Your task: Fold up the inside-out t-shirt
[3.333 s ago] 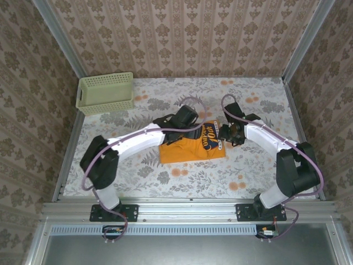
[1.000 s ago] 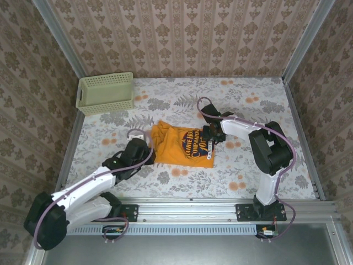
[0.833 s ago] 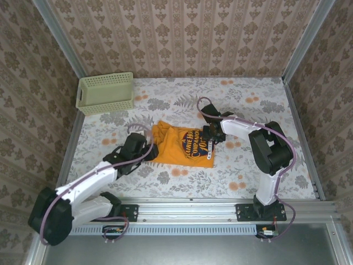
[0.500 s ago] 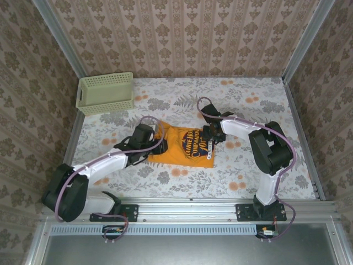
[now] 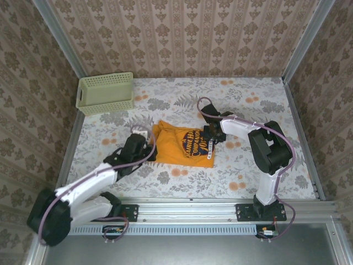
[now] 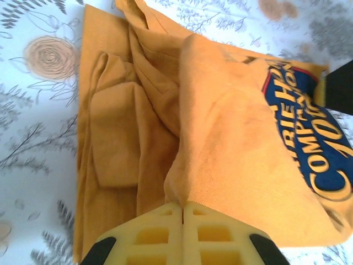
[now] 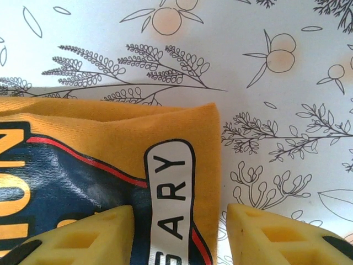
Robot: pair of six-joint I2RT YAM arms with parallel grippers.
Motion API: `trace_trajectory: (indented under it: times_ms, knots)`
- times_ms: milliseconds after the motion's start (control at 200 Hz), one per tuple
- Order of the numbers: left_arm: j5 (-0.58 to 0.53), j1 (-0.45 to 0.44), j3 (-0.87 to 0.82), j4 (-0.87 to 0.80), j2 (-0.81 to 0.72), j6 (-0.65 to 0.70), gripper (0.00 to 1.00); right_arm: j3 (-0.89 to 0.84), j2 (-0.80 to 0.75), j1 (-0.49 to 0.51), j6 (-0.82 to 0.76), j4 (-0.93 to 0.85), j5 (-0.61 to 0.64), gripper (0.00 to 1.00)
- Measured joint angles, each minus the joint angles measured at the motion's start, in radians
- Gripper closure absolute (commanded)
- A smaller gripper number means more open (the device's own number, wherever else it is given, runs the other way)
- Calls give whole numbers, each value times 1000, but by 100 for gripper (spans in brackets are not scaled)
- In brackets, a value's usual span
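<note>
Top external: the orange t-shirt lies partly folded mid-surface, print up, between both arms and well apart from the green basket at far left. Left wrist: the left gripper is closed, pinching a raised fold of cloth. Right wrist: the right gripper stands moderately wide, straddling the right edge of the cloth.

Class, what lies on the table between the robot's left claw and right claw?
The orange t-shirt, print up, stretches from left claw to right claw, as the top view shows.

Orange-yellow t-shirt with navy print; pale green basket; floral white table
</note>
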Motion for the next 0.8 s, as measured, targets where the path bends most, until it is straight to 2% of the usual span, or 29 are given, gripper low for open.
trace_trajectory:
  times_ms: [105,230,295,390,480,585,695,795]
  knots:
    - [-31,-23,-109,-42,-170,-59,100,3,4,-4,4,-2,3,52]
    - [-46,-26,-212,-92,-278,-130,100,3,4,-5,18,-4,10,52]
    - [-47,-26,-248,-102,-293,-160,92,3,4,-4,25,-5,10,52]
    - [-49,-25,-259,-120,-286,-183,67,3,1,1,26,-9,14,52]
    - [-63,-19,-250,-156,-276,-198,57,1,-19,11,25,-21,28,50]
    - [-85,-5,-204,-203,-267,-185,38,0,-72,29,16,-36,57,48]
    - [-76,41,-123,-187,-193,-171,33,11,-109,50,-13,-37,69,48]
    - [-47,66,-42,-130,-49,-165,33,40,-93,60,-32,-35,69,47]
